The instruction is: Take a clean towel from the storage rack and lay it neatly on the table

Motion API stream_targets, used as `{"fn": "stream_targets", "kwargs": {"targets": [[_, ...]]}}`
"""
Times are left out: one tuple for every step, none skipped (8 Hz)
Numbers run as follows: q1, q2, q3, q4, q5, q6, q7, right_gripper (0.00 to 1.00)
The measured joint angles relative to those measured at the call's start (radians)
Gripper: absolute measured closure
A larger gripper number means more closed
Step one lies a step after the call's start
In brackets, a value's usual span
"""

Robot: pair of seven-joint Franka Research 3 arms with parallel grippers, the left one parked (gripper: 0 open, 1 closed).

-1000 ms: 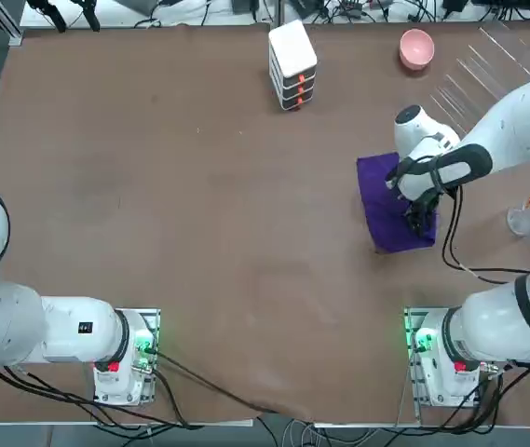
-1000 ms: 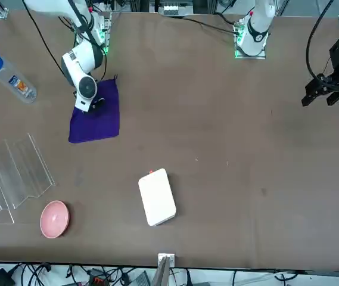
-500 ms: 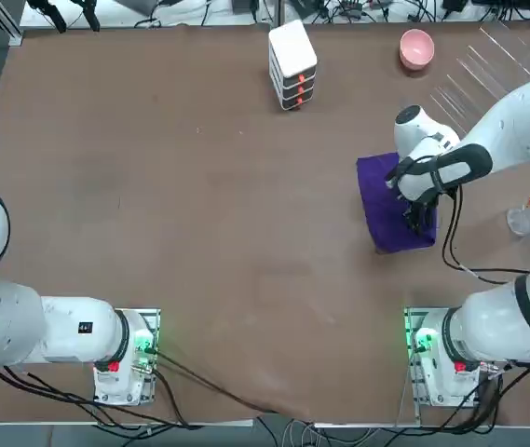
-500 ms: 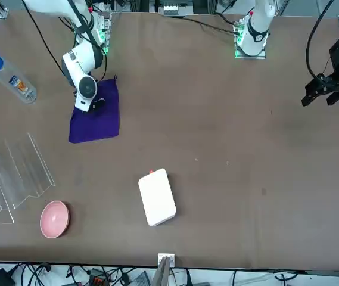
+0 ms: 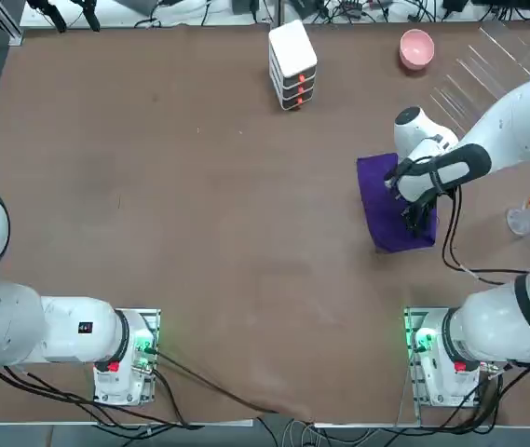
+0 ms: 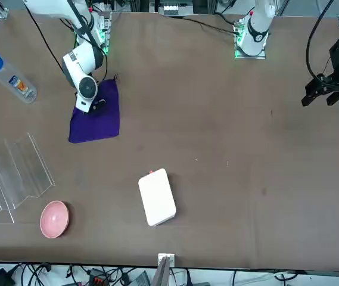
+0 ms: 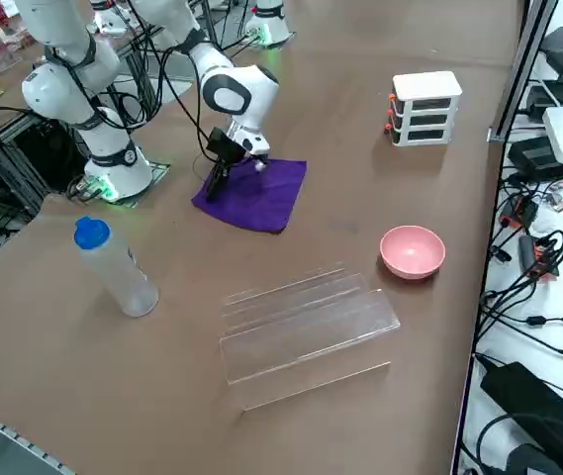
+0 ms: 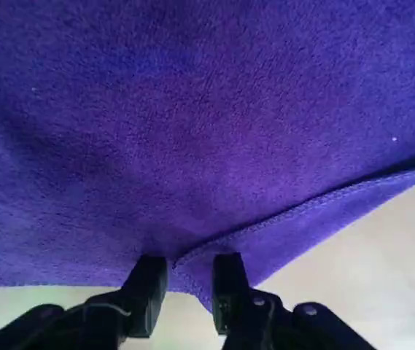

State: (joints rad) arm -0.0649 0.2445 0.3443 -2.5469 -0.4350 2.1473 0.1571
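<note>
Pinching the hem of a small dark purple cloth towel (image 8: 192, 138) between two black fingers (image 8: 149, 281), the right gripper (image 8: 187, 281) sits low over the towel's corner nearest the robot, at the working arm's side of the large brown matte table (image 5: 199, 205); in the wrist view the stitched edge runs into the narrow gap between the fingertips, with a fold of fabric caught there

Seen from overhead, the right gripper (image 5: 417, 216) points down onto the towel (image 5: 386, 200), which lies spread almost flat on the tabletop in the right half of the table

From the raised side camera, the towel (image 7: 257, 193) rests well apart from the transparent clear-plastic storage rack (image 7: 306, 322) of thin parallel bars, which stands closer to that camera beside a small pink bowl (image 7: 413, 250)

A clear plastic bottle with a blue cap (image 7: 113, 265) stands upright near the table's right edge

Farther across the table sits a white stacked box with orange marks (image 7: 424, 107), apart from everything else
</note>
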Motion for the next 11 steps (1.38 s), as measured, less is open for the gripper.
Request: {"fn": "stream_targets", "kwargs": {"targets": [[0.0, 0.0, 0.0, 0.0, 0.0, 0.0, 0.0, 0.63], [0.0, 0.0, 0.0, 0.0, 0.0, 0.0, 0.001, 0.67], [0.0, 0.0, 0.0, 0.0, 0.0, 0.0, 0.002, 0.74], [-0.001, 0.0, 0.0, 0.0, 0.0, 0.0, 0.007, 0.75], [-0.001, 0.0, 0.0, 0.0, 0.0, 0.0, 0.018, 0.76], [-0.001, 0.0, 0.0, 0.0, 0.0, 0.0, 0.03, 0.79], [-0.002, 0.0, 0.0, 0.0, 0.0, 0.0, 0.034, 0.82], [-0.002, 0.0, 0.0, 0.0, 0.0, 0.0, 0.047, 0.87], [-0.002, -0.001, 0.0, 0.0, 0.0, -0.002, 0.071, 0.97], [-0.002, -0.001, 0.001, 0.0, 0.0, -0.003, 0.085, 0.97], [-0.002, -0.001, 0.001, 0.0, 0.0, -0.003, 0.092, 0.97]]}}
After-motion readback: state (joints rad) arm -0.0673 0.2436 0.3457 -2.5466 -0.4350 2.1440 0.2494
